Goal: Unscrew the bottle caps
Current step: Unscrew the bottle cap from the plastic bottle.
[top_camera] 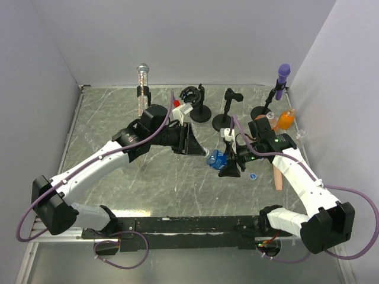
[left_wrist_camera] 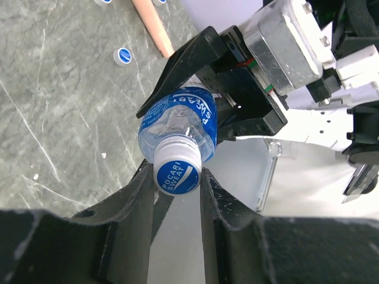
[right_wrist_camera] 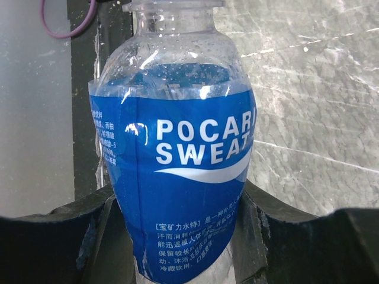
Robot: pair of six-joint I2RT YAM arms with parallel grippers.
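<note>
A: What is the left hand (left_wrist_camera: 176, 177) doing?

B: Its two black fingers (left_wrist_camera: 133, 201) are pinched narrow on the blue cap (left_wrist_camera: 176, 170), one on each side; the cap sits on the neck of the blue-labelled bottle (left_wrist_camera: 180, 118), and its top faces the left wrist camera.

A: And the right hand (right_wrist_camera: 183, 219)?

B: It is closed on the body of that same bottle; in its own view the dark fingers (right_wrist_camera: 71, 231) press the label from left and right; the jaws stand partway apart, with the bottle filling the gap.

A: Where does the bottle sit in the overhead view?

B: Between the two hands, over the table (top_camera: 118, 118), a little right of the middle; the cap end is toward the left hand; whether it touches the table, I cannot tell.

A: Anything round about?

B: A loose cap (top_camera: 253, 176) lies on the table just beside the right hand; a peach-coloured stick (top_camera: 278, 177) lies further right, by the right arm; an orange bottle (top_camera: 285, 119) is at the far right, near the purple microphone (top_camera: 283, 74); a silver glitter microphone (top_camera: 143, 74) stands at the far edge on the left.
</note>
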